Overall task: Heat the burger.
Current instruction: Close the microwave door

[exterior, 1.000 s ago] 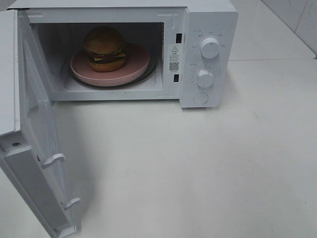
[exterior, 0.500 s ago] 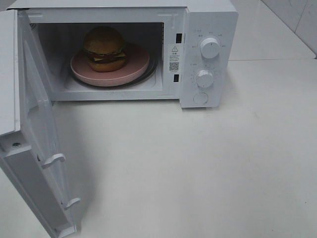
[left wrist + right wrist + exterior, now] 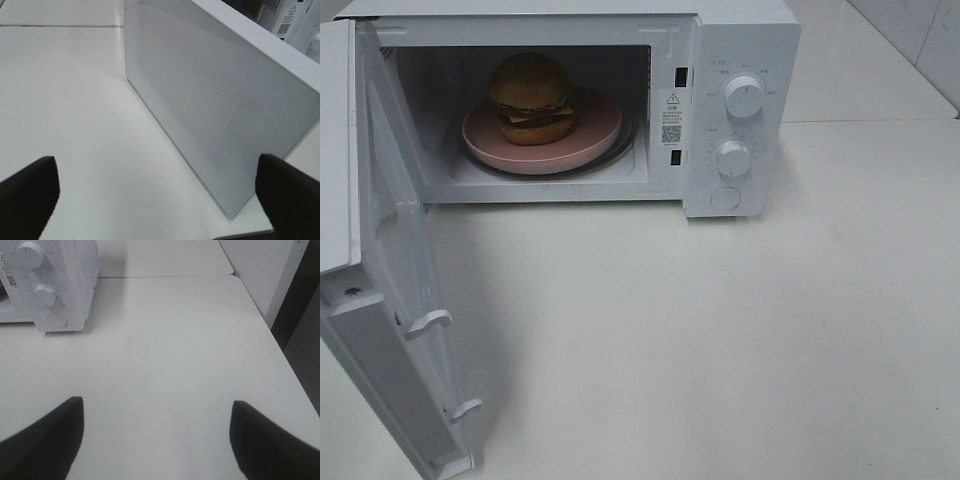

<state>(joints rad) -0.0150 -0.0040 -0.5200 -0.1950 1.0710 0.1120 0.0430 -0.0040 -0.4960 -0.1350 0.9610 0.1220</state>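
Note:
The burger point(image 3: 530, 98) stands on a pink plate point(image 3: 590, 135) inside the white microwave point(image 3: 740, 40), whose door point(image 3: 390, 300) is swung wide open toward the front left. Neither gripper shows in the exterior high view. My left gripper point(image 3: 157, 192) is open and empty, its dark fingertips point(image 3: 30, 192) facing the outer face of the open door point(image 3: 210, 100). Open and empty too, my right gripper point(image 3: 157, 437) hovers over the bare table, with the microwave's knob panel point(image 3: 42, 285) ahead of it.
The microwave panel carries two round knobs point(image 3: 744, 97) and a round button point(image 3: 725, 198). The white table point(image 3: 720, 340) stretches in front of and to the right of the oven. Its right edge point(image 3: 290, 370) shows in the right wrist view.

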